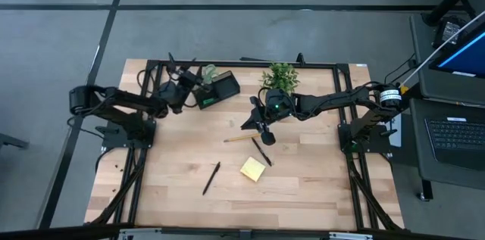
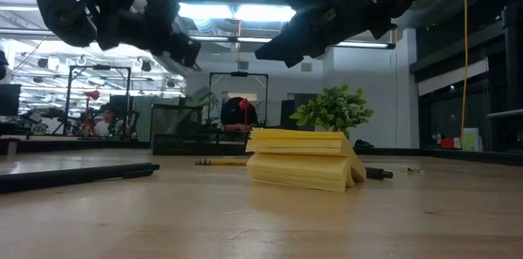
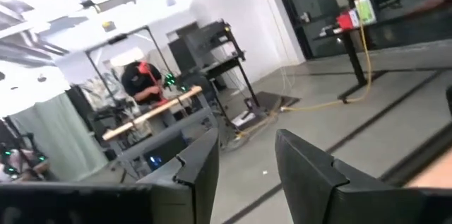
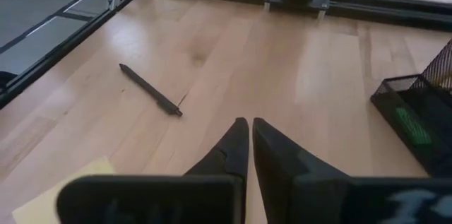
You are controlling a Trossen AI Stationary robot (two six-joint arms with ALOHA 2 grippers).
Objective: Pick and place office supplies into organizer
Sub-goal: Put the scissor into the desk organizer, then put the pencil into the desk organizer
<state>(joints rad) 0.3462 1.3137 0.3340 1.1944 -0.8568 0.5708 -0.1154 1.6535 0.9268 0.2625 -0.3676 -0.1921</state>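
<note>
- Organizer (image 1: 220, 88) sits at table's (image 1: 303, 187) far left edge; green-handled scissors (image 1: 206, 101) lie inside it.
- Left gripper (image 1: 191, 81) hangs just beside organizer, fingers (image 3: 201, 174) clearly parted, nothing between them.
- Right gripper (image 1: 248, 123) mid-table near potted plant (image 1: 279, 77), fingers (image 4: 229, 150) pressed nearly together, empty.
- Yellow sticky-note pad (image 1: 253, 169), wooden pencil (image 1: 239, 139) and two black pens (image 1: 211, 178) (image 1: 261, 151) lie loose on table, apart from organizer.
</note>
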